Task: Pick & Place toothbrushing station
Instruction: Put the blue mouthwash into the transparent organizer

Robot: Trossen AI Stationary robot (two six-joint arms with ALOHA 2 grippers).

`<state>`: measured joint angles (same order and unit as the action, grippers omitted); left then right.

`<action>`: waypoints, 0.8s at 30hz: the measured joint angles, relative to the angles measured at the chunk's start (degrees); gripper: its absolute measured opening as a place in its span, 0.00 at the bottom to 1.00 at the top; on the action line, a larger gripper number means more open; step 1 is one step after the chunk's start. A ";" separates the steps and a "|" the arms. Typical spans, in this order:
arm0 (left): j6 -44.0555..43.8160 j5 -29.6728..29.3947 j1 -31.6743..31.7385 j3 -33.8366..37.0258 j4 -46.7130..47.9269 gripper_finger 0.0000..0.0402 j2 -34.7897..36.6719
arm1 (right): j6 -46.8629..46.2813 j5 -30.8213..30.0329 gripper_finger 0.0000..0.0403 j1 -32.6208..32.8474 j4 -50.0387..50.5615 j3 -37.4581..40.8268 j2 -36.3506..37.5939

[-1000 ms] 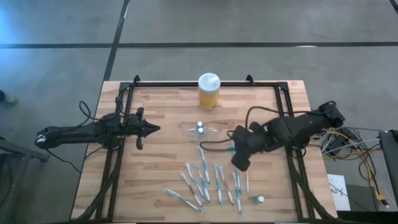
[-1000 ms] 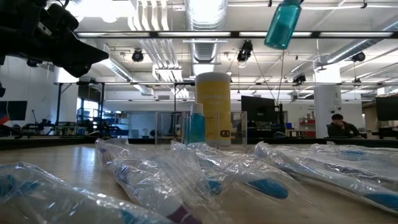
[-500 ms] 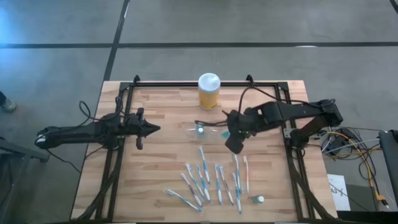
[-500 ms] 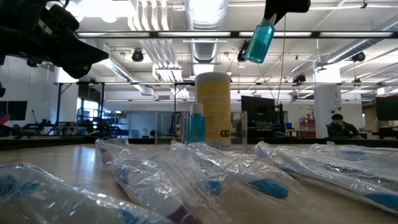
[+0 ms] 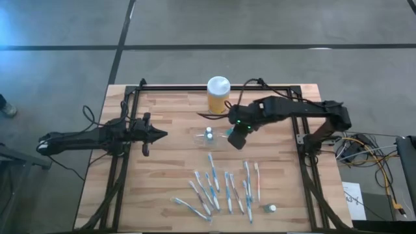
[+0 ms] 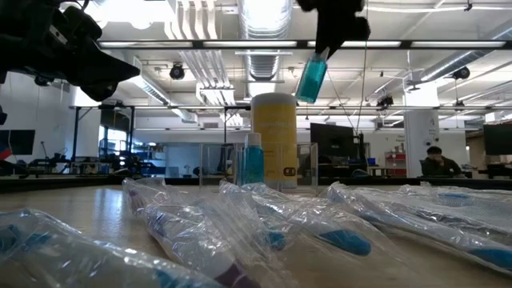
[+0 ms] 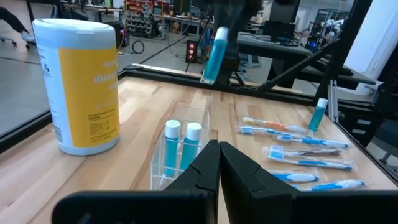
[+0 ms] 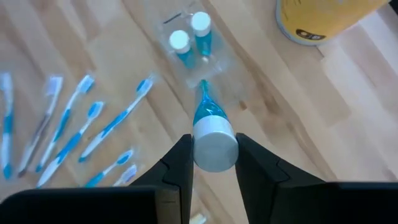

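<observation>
a blue tube (image 8: pixel 207 127) is clamped by its white cap in the right gripper (image 8: pixel 211 163), above the clear holder (image 5: pixel 212 137) mid-worktop; if released off-centre, the holder could be tipped. the left gripper (image 5: pixel 158 134) is closed, empty.

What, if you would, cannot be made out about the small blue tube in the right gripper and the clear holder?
- Small blue white-capped tube: label unreadable in every view.
- Clear plastic holder: free slots uncertain; the left gripper hides its near end in the left wrist view.
- Right gripper: upper part cut off in the low view.
</observation>
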<state>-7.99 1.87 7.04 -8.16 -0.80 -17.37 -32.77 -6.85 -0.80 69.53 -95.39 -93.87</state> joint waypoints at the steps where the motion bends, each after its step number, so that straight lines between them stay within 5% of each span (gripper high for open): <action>1: -0.04 0.02 -0.01 0.00 0.00 0.03 -0.02 | 0.08 0.04 0.21 -0.67 -0.13 -0.03 -0.77; 13: -2.84 0.00 0.00 0.00 0.02 0.03 -0.02 | 3.23 1.98 0.21 -5.89 1.39 -13.16 -14.19; 24: -3.23 0.02 -0.01 0.00 0.38 0.03 -0.02 | 3.50 2.78 0.21 -6.12 16.85 -34.00 -29.00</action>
<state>-11.23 1.89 7.03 -8.16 -0.42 -17.38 -29.27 -4.07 -6.92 86.38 -129.39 -122.87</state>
